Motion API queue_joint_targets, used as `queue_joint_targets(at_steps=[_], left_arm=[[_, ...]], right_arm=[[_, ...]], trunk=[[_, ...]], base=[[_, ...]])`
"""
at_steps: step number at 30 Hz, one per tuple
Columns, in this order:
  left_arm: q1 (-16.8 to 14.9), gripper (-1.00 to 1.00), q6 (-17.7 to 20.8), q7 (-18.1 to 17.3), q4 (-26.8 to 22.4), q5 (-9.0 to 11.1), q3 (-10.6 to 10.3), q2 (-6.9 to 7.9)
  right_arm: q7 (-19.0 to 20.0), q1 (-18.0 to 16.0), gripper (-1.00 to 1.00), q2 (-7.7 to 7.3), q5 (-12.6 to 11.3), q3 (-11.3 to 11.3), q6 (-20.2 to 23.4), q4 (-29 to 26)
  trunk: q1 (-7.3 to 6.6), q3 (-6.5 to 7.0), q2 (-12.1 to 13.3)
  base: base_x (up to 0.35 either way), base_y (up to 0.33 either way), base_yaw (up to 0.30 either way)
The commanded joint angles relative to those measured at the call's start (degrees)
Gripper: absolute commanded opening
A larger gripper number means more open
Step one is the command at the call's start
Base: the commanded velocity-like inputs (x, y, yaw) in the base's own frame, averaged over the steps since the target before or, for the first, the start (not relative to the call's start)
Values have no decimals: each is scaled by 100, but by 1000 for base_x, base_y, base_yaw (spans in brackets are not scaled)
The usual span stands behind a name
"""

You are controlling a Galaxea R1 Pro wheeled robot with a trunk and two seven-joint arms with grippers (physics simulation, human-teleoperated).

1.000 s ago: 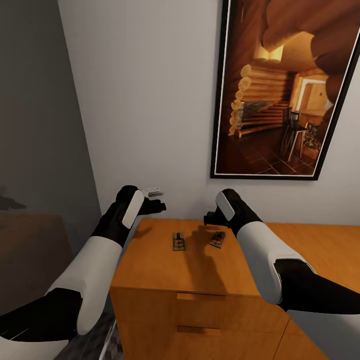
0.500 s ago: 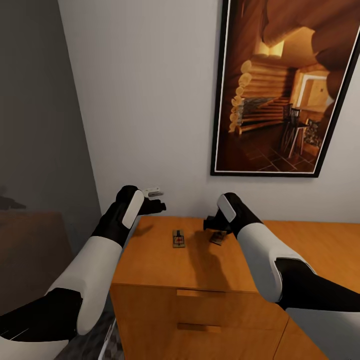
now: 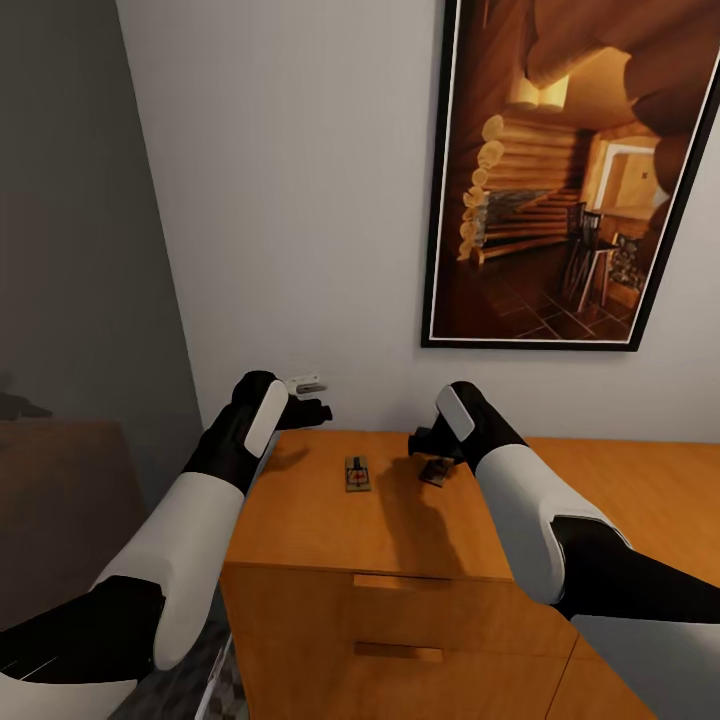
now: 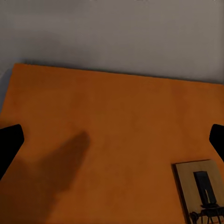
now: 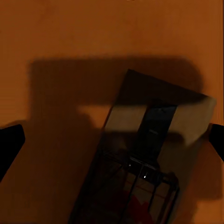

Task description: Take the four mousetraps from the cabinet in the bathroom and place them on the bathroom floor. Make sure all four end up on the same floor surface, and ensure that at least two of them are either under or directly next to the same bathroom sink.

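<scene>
Both hands [image 3: 318, 410] [image 3: 420, 440] open, forward.

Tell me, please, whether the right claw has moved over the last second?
Yes: the right claw has come down toward the cabinet top, now partly covering the right-hand mousetrap.

head high, wrists close over cabinet [image 3: 400, 520]

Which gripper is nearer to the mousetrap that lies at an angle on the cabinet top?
Right. The right gripper hovers directly over that mousetrap; the left gripper is over the back-left part of the cabinet top.
</scene>
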Motion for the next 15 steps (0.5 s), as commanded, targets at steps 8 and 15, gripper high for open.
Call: queue_joint_targets(at_steps=[8,15], left_arm=[[-5,100,12,57,-6,56,-4,0],[-3,100,8,57,-6,56,-4,0]], right_arm=[[-392,0,100,5,66,-34,46,121],[-562,0,100,5,60,-56,46,111]], trunk=[[0,-8,-2],[0,-8,-2]], base=[[0,0,0],[0,0,0]])
